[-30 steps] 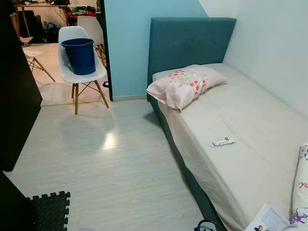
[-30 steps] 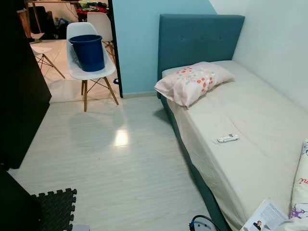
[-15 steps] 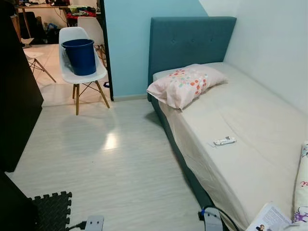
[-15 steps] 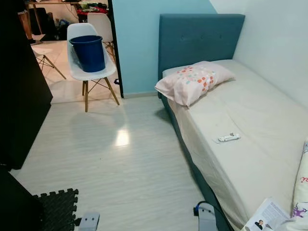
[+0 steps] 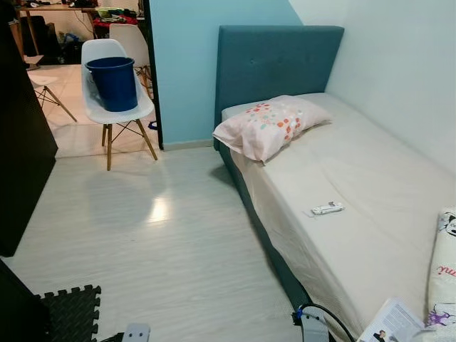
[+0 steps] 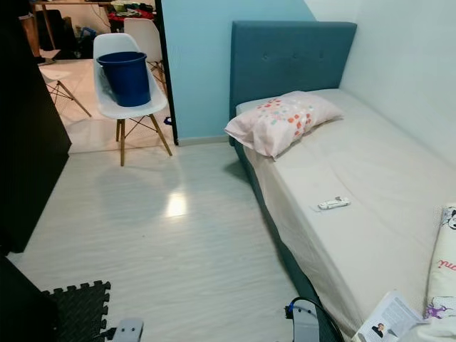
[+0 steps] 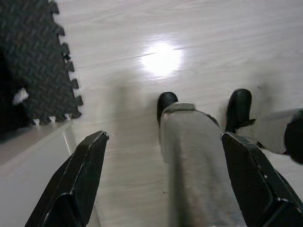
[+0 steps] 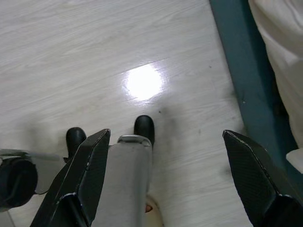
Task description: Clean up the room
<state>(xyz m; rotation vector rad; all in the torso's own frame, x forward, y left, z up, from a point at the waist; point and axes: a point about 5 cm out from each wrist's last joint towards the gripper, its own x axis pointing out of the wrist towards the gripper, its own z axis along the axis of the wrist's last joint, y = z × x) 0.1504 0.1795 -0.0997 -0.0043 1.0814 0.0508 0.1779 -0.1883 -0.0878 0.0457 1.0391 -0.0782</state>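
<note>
Two claws hang low over the pale wooden floor (image 5: pixel 164 235), both spread wide and holding nothing. The left claw (image 7: pixel 163 182) has a black foam mat (image 7: pixel 33 61) off to its outer side, and the robot's grey leg and dark feet (image 7: pixel 166 101) show beneath it. The right claw (image 8: pixel 161 177) hangs just beside the teal base of the bed (image 8: pixel 239 71), with cream sheet (image 8: pixel 279 42) draped over the edge.

Ahead of the right claw and up on the mattress lies a small white remote (image 5: pixel 327 209), well apart from both claws. Farther ahead a floral pillow (image 5: pixel 269 125) rests against the teal headboard (image 5: pixel 278 60). Close on the right claw's outer side, a magazine (image 5: pixel 395 328) and a printed cushion (image 5: pixel 443 271) lie on the bed.

Far ahead of the left claw, a blue bucket (image 5: pixel 114 83) stands on a white chair (image 5: pixel 114 114).
</note>
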